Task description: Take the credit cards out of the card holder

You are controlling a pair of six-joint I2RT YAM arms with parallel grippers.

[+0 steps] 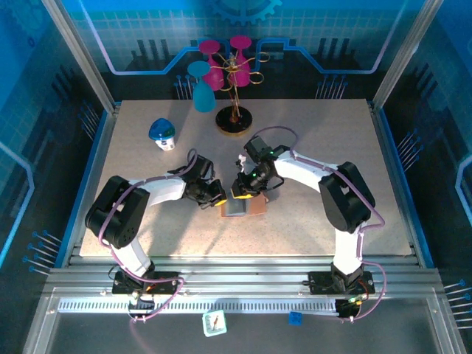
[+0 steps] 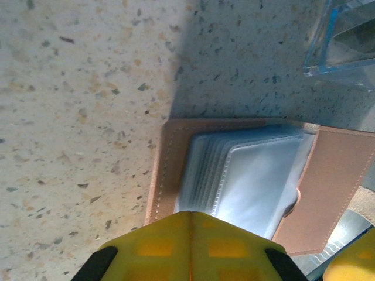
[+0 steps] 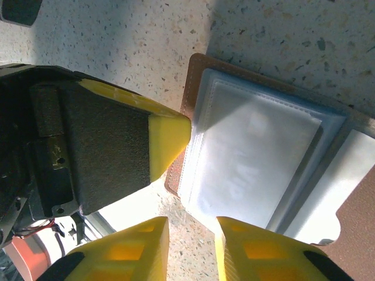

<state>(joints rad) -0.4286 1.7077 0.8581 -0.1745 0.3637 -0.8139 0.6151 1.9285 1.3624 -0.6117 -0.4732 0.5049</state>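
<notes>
The card holder point(image 1: 253, 210) lies open on the table between the two arms, a salmon-brown wallet point(image 2: 167, 170) with a stack of frosted plastic sleeves point(image 3: 252, 158) inside. The credit cards are hidden; I cannot make any out through the sleeves. My left gripper point(image 2: 190, 213) is shut, its yellow tip pressing on the holder's brown rim point(image 3: 188, 88); that tip also appears in the right wrist view as a yellow wedge point(image 3: 167, 137). My right gripper point(image 3: 192, 225) hovers over the far edge of the sleeves, open by a narrow gap with bare table between its fingers.
A clear plastic box point(image 2: 345, 41) sits just beyond the holder. Farther back stand a cup tree point(image 1: 234, 118) with pink goblets, a blue goblet point(image 1: 203, 88) and a small blue-and-white object point(image 1: 162, 133). Frame posts border the table.
</notes>
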